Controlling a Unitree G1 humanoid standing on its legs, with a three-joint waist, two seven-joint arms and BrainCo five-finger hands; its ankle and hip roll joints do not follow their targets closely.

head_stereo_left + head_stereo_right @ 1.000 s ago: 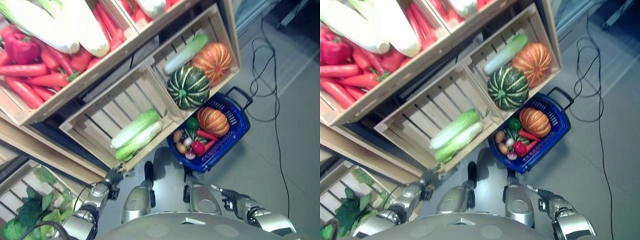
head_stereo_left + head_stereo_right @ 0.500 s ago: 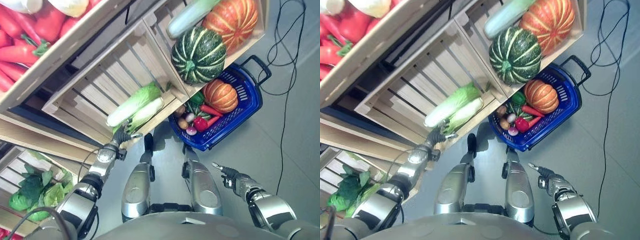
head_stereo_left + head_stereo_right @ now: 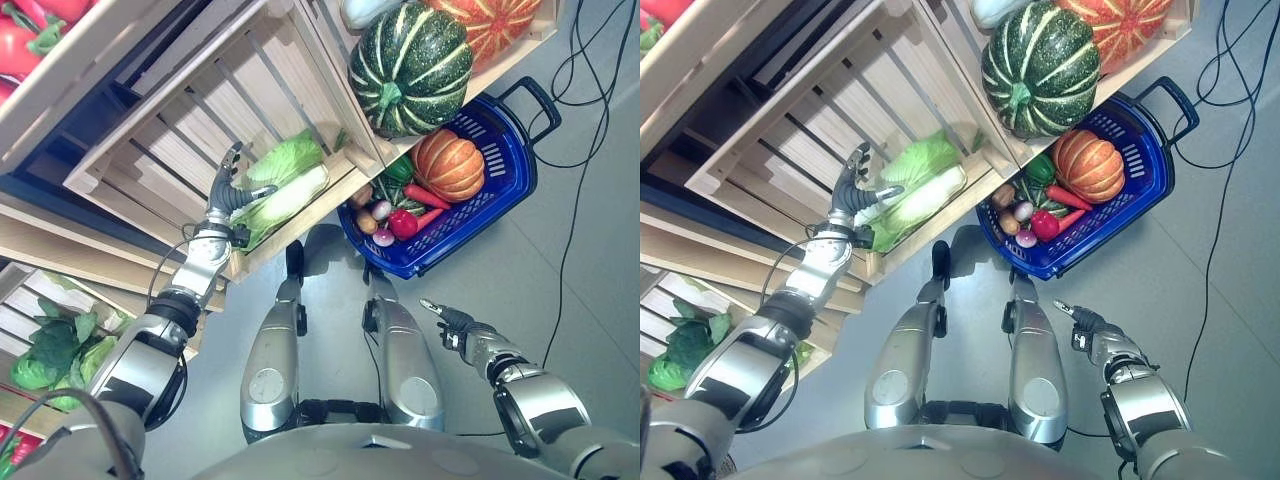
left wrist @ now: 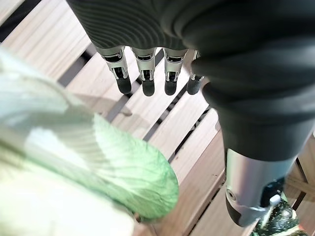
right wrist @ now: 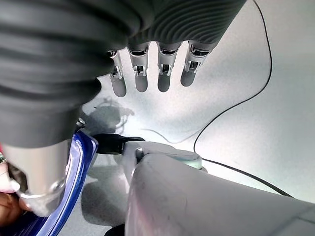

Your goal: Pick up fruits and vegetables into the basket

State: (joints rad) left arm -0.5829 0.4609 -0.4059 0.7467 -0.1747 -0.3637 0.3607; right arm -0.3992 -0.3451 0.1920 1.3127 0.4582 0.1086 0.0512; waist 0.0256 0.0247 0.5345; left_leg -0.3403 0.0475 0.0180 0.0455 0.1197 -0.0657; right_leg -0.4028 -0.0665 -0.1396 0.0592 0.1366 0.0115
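Napa cabbage (image 3: pixel 283 185): long, pale green leaves at one end fading to a white ribbed stalk, lying on its side at the front edge of the slatted wooden crate (image 3: pixel 180 140), near the crate's right front corner. Left hand (image 3: pixel 226 193) is up inside that crate, just beside the cabbage's stalk end on its left side; fingers (image 4: pixel 142 73) are straight and spread, thumb (image 4: pixel 253 182) held wide apart, nothing gripped. In the left wrist view the fingertips hang over bare slats with the leafy end of the cabbage below the palm; can't tell whether the palm actually touches it. Blue basket (image 3: pixel 508 170) sits on the grey floor (image 3: pixel 560 290) just right of the crate's front corner, black handle pointing away from the robot. Already in it: an orange pumpkin (image 3: pixel 448 165), a green pepper (image 3: pixel 399 170), a red pepper (image 3: pixel 403 224), a carrot (image 3: pixel 425 195), plus a few small round items by the near-left wall, too small to identify. Adjacent crate behind the basket holds a dark green striped squash (image 3: pixel 410 68) and another orange pumpkin (image 3: pixel 495 25). Right hand (image 3: pixel 447 320) hangs low at the robot's right side over the floor, well apart from the basket, fingers (image 5: pixel 165 69) straight and relaxed, empty.
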